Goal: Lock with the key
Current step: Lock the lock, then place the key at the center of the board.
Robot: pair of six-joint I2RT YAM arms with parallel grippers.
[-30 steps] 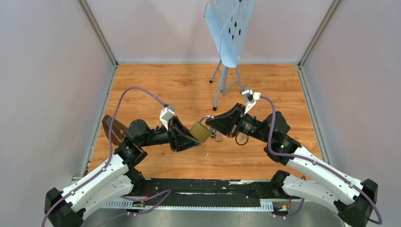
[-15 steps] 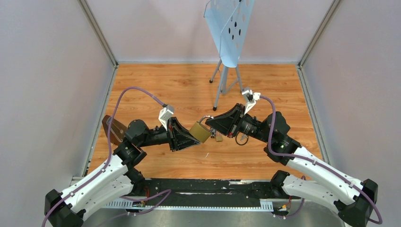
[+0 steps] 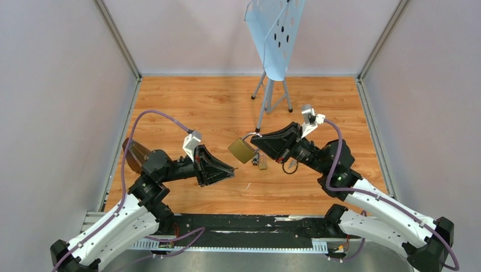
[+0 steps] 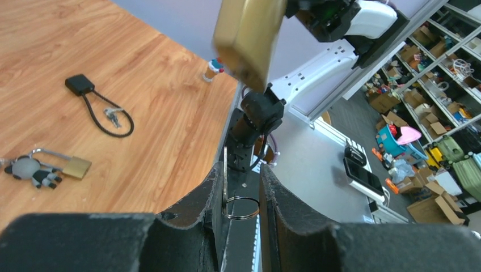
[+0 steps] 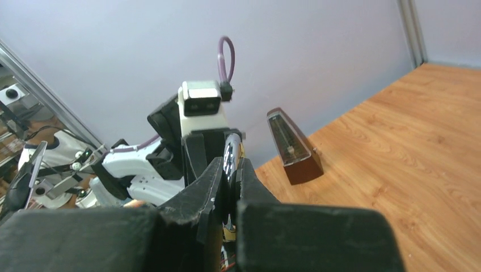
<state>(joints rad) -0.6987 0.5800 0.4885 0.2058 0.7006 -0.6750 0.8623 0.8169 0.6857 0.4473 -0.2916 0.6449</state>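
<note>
Grippers faced each other well above the orange-brown wooden tabletop [image 3: 198, 107], their tips near one another but apart. The right gripper [image 3: 253, 138] was clamped on the silver shackle [image 5: 230, 153] of a large brass padlock [image 3: 241, 150]. The lock's body hung in the air on the side towards the left arm, clear of the wood. The left gripper [image 3: 227, 168] touched no part of that lock. Its jaws stood only a narrow way apart, pinching a tiny silver metal key [image 4: 225, 170]. The key stood upright against one finger, and its thin wire ring [image 4: 241, 217] was wedged across the gap.

On the table under the right arm lay a black cable lock [image 4: 79, 85] with a looped cord, and near it a smaller brass padlock [image 4: 76, 168] on a ring with a grey fob [image 4: 25, 169]. A brown pyramid-shaped metronome [image 5: 292, 150] stood behind the left arm. A pale blue perforated metal stand [image 3: 275, 34] stood at the far side.
</note>
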